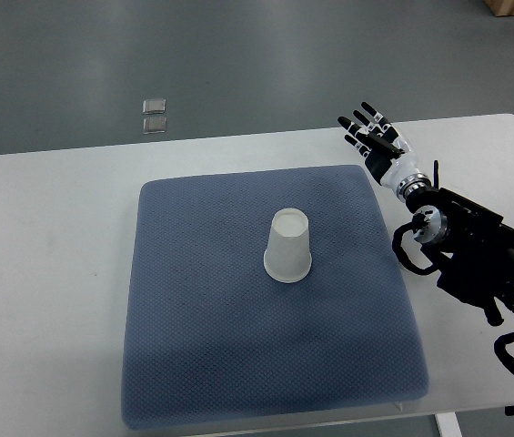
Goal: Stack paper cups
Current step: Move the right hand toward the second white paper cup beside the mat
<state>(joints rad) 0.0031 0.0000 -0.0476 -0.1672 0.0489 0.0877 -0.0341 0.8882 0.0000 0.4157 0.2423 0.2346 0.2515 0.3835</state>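
A white paper cup [288, 246] stands upside down near the middle of the blue-grey mat [193, 337]. It looks like one cup or a nested stack; I cannot tell which. My right hand [371, 135] is at the mat's far right corner, well away from the cup, with its fingers spread and holding nothing. Its black arm [475, 255] comes in from the right edge. The left arm is not in view.
The mat lies on a white table [47, 273] with rounded corners. Beyond the table's far edge is grey floor with two small square plates [155, 115]. A black cable loops by the right wrist [411, 246].
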